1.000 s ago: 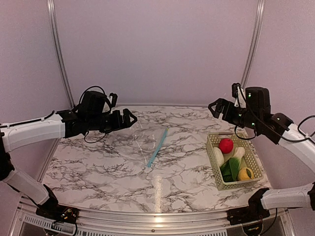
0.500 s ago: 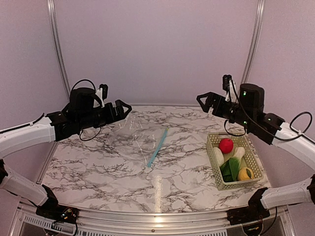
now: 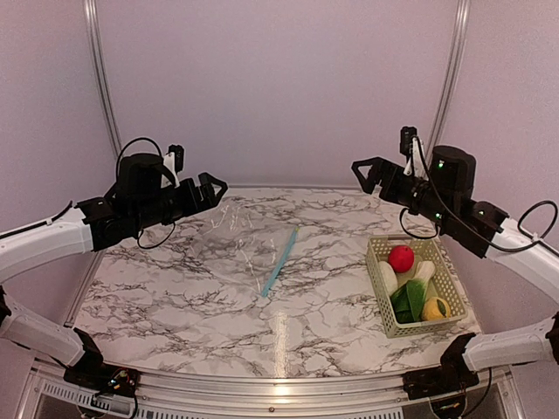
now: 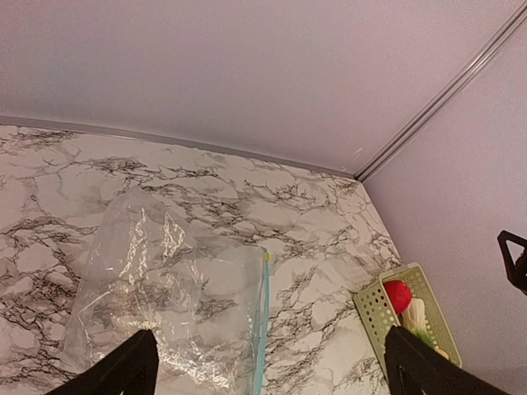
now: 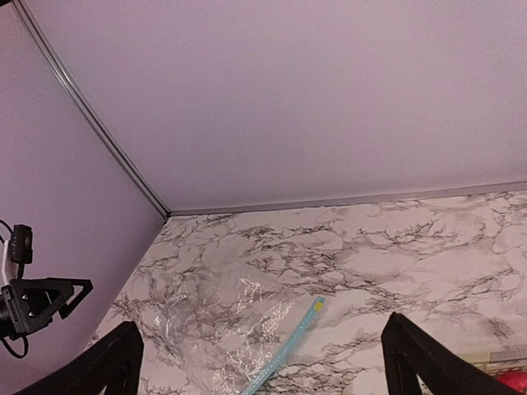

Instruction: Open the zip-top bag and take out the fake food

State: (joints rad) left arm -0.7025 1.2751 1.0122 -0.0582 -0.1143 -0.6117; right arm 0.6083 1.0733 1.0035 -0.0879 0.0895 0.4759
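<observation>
1. The zip-top bag (image 3: pixel 238 237) is lying flat on the marble table (image 3: pixel 166 292), a bit left of centre. Its light blue zipper strip (image 3: pixel 279 260) is running diagonally along the bag's right edge.
2. The bag is looking empty, though the clear crinkly plastic is hard to read, so that's only probable. Can't tell whether the zip is open or closed.
3. The fake food (image 3: pixel 410 284) is sitting in the pale lattice basket (image 3: pixel 377 262) at the table's right side, well apart from the bag. It holds a red ball (image 3: pixel 401 258), a white oblong piece (image 3: pixel 388 278), a green leafy veg (image 3: pixel 407 304) and a yellow-orange fruit (image 3: pixel 435 307).
4. The L gripper (image 3: pixel 210 188) is hovering above the far-left part of the table with its jaws spread wide, gripping nothing. The bag is lying below and just in front of it, no contact. In the L wrist view the bag is showing between the two fingertips, down on the table.
5. The R gripper (image 3: pixel 371 176) is hanging high over the far-right area, behind the basket, with its jaws also fully apart and nothing between them. The bag is lying well to its left and lower down, and the basket is sitting nearer, below it.
6. Both grippers are pointing inward toward each other across the table, with the bag between them at table level.
</observation>
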